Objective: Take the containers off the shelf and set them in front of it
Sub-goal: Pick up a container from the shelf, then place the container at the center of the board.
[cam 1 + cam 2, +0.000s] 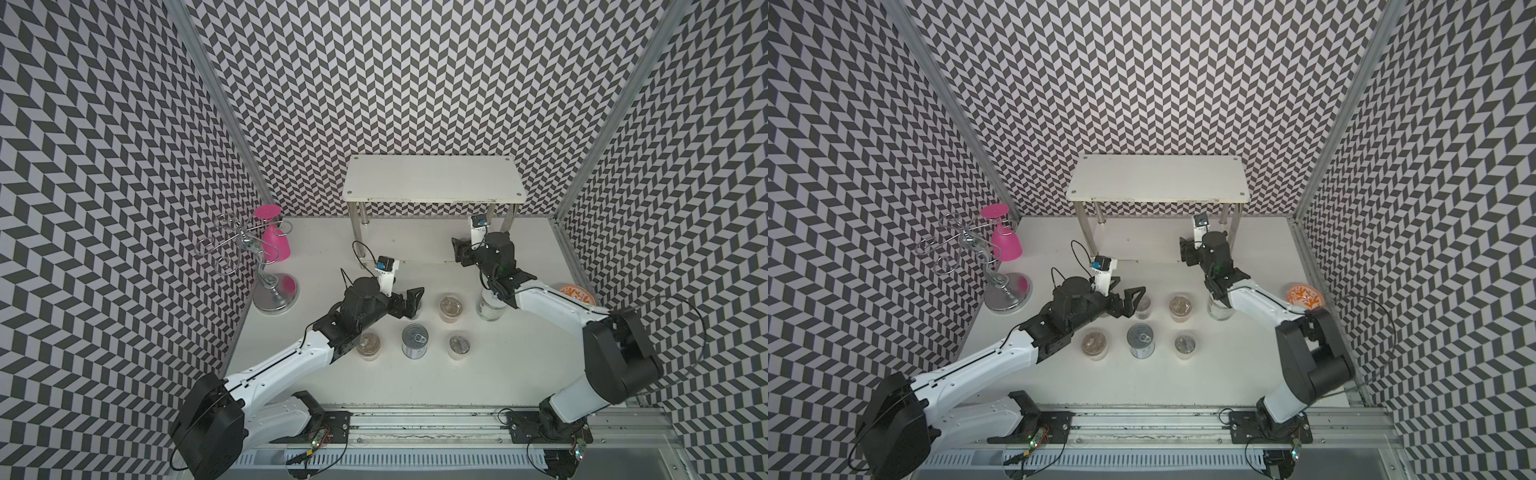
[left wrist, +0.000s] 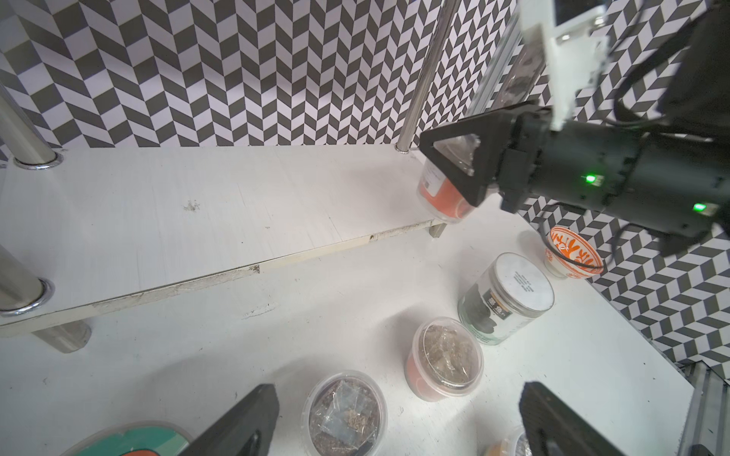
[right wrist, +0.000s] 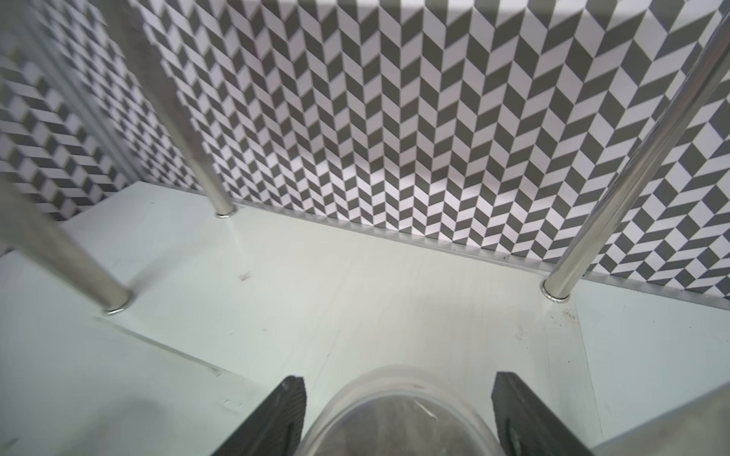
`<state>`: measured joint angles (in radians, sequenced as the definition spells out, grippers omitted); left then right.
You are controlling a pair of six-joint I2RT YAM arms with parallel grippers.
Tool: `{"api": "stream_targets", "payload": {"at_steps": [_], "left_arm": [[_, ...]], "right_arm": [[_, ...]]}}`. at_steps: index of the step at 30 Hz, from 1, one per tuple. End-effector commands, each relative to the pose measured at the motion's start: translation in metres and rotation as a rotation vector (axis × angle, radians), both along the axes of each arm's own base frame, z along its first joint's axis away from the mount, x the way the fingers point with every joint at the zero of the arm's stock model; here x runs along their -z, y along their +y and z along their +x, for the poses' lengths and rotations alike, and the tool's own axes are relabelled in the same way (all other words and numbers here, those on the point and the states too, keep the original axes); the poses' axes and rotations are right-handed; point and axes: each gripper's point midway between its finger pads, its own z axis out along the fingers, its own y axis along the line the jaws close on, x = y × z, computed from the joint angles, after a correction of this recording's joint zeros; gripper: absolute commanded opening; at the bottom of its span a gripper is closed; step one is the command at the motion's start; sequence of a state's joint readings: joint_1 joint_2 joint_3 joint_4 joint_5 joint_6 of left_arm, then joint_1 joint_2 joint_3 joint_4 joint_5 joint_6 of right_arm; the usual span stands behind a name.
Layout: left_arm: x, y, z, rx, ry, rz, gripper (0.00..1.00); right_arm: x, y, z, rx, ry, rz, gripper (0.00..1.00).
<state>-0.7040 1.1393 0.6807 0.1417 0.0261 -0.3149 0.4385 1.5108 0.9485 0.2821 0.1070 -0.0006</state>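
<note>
Clear tub (image 2: 438,193) with orange contents, at the front right corner of the shelf's (image 1: 432,178) lower tier, between the right pincer's (image 3: 399,379) jaws.
The jaws sit against its sides, seemingly pinching it. The left pincer (image 2: 399,391) hangs spread wide over the tubs (image 2: 446,355) in front of the shelf. Likely risks: the thin wall slips or catches the shelf's front edge, a swing clips a chrome leg (image 3: 553,292), or the white-lidded jar (image 2: 509,300) before the shelf's right end crowds the set-down.
</note>
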Motion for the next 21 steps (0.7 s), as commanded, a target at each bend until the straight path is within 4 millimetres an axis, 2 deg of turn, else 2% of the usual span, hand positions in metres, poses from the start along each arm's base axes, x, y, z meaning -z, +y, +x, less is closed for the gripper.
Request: {"api": "stream_targets", "payload": {"at_steps": [1,6,10,15,21], "left_arm": [[-0.007,-0.001,0.001,0.021,-0.027,-0.026,1.00],[-0.009,-0.002,0.000,0.038,-0.029,-0.034,1.00],[-0.009,-0.005,-0.003,0.058,-0.026,-0.041,1.00],[-0.008,-0.010,-0.011,0.111,-0.023,-0.064,1.00],[-0.001,-0.013,-0.024,0.163,-0.006,-0.083,1.00]], "right_arm": [[-0.013,0.009,-0.036,-0.067,-0.001,0.033,0.69],[-0.002,0.013,-0.096,-0.086,0.079,0.062,0.69],[0.020,0.013,-0.139,-0.062,0.179,0.083,0.70],[0.048,-0.007,-0.176,0.029,0.289,0.111,0.70],[0.082,-0.031,-0.197,0.139,0.386,0.151,0.69]]}}
